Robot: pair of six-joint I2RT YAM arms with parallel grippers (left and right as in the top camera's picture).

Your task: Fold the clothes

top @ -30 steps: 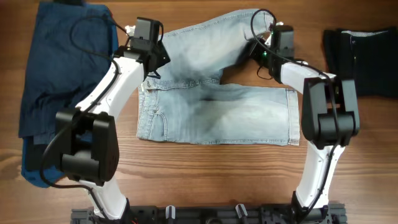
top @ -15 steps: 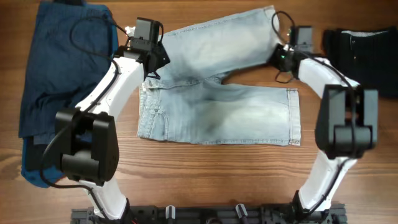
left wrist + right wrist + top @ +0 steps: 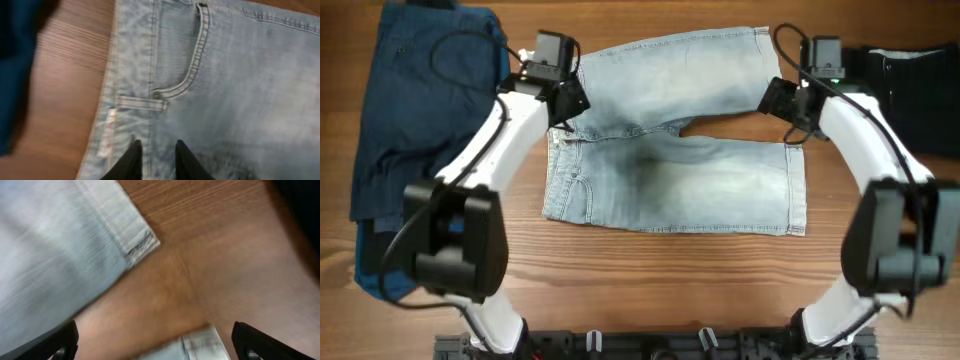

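Pale denim shorts (image 3: 670,180) lie spread flat on the table, waistband to the left and both legs pointing right. My left gripper (image 3: 565,105) is at the waistband's upper end. In the left wrist view its fingers (image 3: 132,162) stand a narrow gap apart over the waistband (image 3: 130,102), with flat denim showing between them. My right gripper (image 3: 782,100) hovers wide open between the two leg hems. The right wrist view shows the upper leg's cuffed hem (image 3: 125,225) and a corner of the lower hem (image 3: 205,342) over bare wood, with nothing between the jaws (image 3: 160,347).
A pile of dark navy-blue garments (image 3: 420,120) lies at the left, close to the left arm. Another dark garment (image 3: 910,90) lies at the right edge, just beyond the right gripper. The arms' bases stand at the front edge.
The right gripper carried the upper leg out to the right, then opened wide and let its hem go. The left gripper's jaws have parted slightly at the waistband.
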